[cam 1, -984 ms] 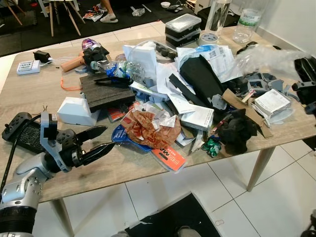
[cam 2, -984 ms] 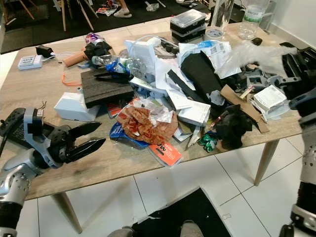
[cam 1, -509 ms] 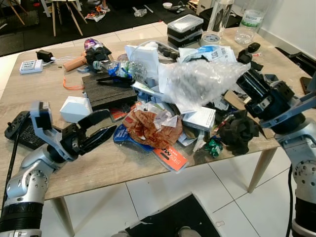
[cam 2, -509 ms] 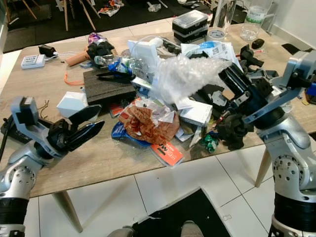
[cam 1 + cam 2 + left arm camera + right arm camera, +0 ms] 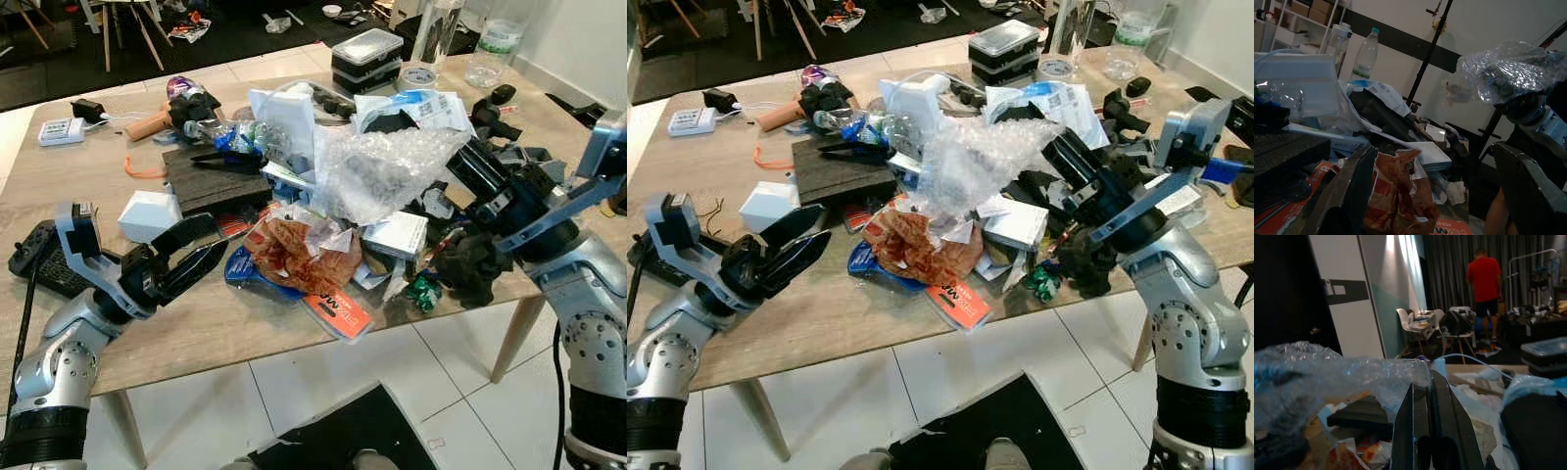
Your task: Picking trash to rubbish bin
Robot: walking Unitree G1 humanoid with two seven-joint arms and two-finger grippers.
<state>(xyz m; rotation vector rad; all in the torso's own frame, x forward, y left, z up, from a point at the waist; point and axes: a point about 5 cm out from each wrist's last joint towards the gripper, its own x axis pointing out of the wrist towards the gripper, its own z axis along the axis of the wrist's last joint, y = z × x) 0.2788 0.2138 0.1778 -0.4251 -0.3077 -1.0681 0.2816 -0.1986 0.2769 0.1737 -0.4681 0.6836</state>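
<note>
Right gripper (image 5: 1063, 162) is clamped on the bubble wrap (image 5: 387, 171), holding it clear above the pile at table (image 5: 59, 181) centre for removal. Left gripper (image 5: 201, 257), fingers spread, waits at 8 o'clock near the brown bag (image 5: 299, 250).

Bare table (image 5: 59, 186) strip along left edge; centre blocked by clutter heap (image 5: 333, 206), bubble wrap (image 5: 387, 171) overhanging.

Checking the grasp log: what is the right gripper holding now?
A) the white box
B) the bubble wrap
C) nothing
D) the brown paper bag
B: the right gripper is shut on the bubble wrap, held above the table's clutter.
</note>
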